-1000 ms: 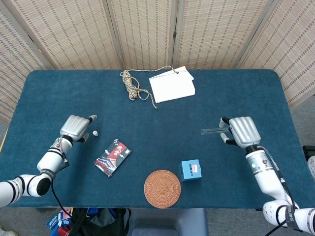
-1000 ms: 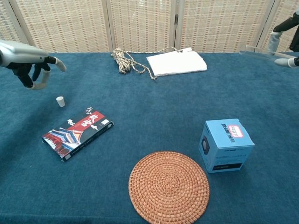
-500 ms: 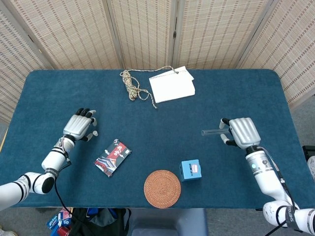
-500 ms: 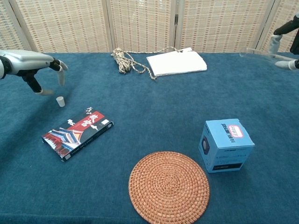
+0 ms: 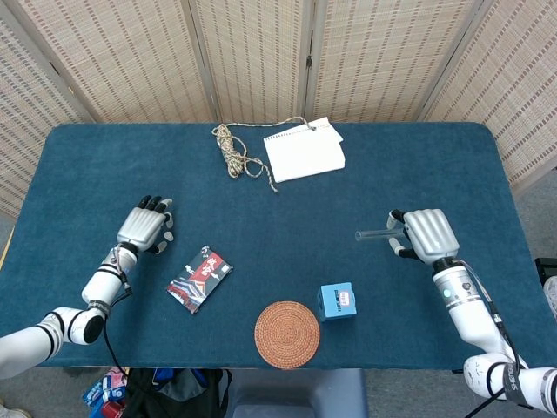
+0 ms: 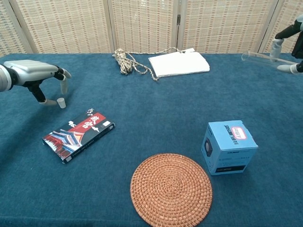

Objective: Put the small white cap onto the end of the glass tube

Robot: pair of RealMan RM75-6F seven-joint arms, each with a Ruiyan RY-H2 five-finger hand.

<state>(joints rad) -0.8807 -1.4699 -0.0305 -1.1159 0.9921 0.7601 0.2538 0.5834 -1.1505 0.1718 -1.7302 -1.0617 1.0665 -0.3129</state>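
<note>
The small white cap (image 6: 61, 102) stands upright on the blue table, left of centre. My left hand (image 6: 35, 73) hovers low right over it, fingers spread; one fingertip (image 6: 64, 86) hangs just above the cap and the thumb tip (image 6: 49, 101) lies beside it, not gripping. In the head view the cap shows between the left hand's fingertips. My right hand (image 5: 426, 233) holds the clear glass tube (image 5: 372, 233) level, its free end pointing toward the table's middle. The chest view shows the tube (image 6: 259, 57) at the right edge.
A red and black packet (image 5: 199, 278) lies just right of the left hand. A woven round mat (image 5: 286, 334) and a small blue box (image 5: 337, 301) sit near the front edge. A coiled rope (image 5: 233, 155) and a white notebook (image 5: 305, 150) lie at the back.
My left hand has dropped down and moved in over the cap, its fingers now spread around it. The right hand and tube have hardly moved.
</note>
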